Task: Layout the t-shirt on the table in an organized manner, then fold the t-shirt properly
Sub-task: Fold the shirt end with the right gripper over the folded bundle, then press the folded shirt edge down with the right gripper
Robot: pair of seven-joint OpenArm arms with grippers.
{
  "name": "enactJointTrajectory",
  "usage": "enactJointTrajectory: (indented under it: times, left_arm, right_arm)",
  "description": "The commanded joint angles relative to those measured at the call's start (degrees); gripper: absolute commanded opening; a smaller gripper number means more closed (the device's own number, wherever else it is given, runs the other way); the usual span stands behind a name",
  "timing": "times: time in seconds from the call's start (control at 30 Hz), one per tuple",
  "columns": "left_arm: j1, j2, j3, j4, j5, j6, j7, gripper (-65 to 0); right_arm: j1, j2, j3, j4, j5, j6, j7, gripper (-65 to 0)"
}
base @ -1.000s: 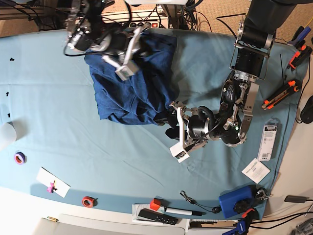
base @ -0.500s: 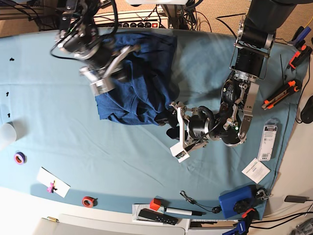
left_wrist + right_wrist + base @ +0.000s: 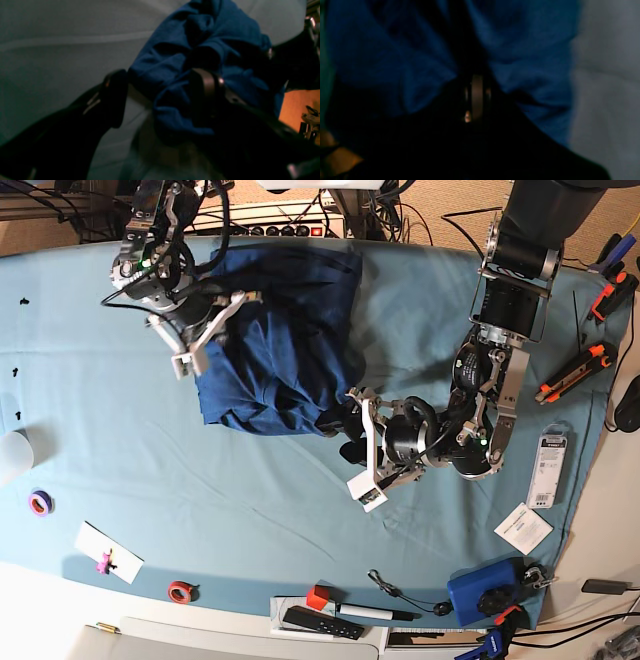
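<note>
Far left edge: a purple tape ring and a white card with a pink clip lie on the wide surface draped in smooth light teal-blue cloth, at lower left of the base view.

Right claw: upper left of the base view, its fingers pressed together and pinching the left edge of the shirt; the right wrist view shows dark fabric bunched on both sides of the shut tips.

Shirt: the large, soft, heathered dark navy-blue t-shirt lies crumpled in the upper middle of the base view, its top edge near the far border of the surface, its lower corner reaching toward the centre.

Left claw: centre of the base view, spread wide, straddling the shirt's lower right corner; in the left wrist view a fold of fabric sits between the two dark fingers, not gripped.

Bottom edge: a red tape ring, a black remote and a marker pen.

Right side: a blue box, a white label and an orange-handled tool.
</note>
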Motion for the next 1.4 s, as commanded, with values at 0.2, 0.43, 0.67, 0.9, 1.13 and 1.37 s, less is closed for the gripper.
enactJointTrajectory:
  times: [0.2,0.43,0.67,0.9,1.13,1.37]
  left_arm:
    - [-1.42,0.02,-0.17,0.87,-0.98,0.00,-1.29,-26.6]
    - [-1.42,0.02,-0.17,0.90,-1.01,-0.02,-1.31,-26.6]
    - [-1.40,0.00,-0.17,0.90,-0.96,-0.02,-1.27,-26.6]
    - [-1.40,0.02,-0.17,0.87,1.38,-0.02,-1.27,-26.6]
    - [-1.40,0.02,-0.17,0.87,1.36,0.00,-1.27,-26.6]
    - [-1.22,0.00,-0.17,0.87,1.38,0.02,-1.25,-26.6]
  right_arm:
    - [-1.27,0.02,0.02,0.94,12.70,5.05,-6.01,-65.0]
    - [-1.27,0.04,0.02,0.94,27.43,9.27,-11.51,-65.0]
    - [-0.13,0.02,0.02,0.94,44.81,13.04,-11.51,-65.0]
    - [6.47,0.02,0.13,0.92,39.45,13.04,-11.51,-39.9]
    - [14.95,0.07,0.20,-0.85,14.21,8.94,-2.93,-39.9]
    - [22.29,0.37,6.80,-14.05,16.24,7.87,-3.45,-36.0]
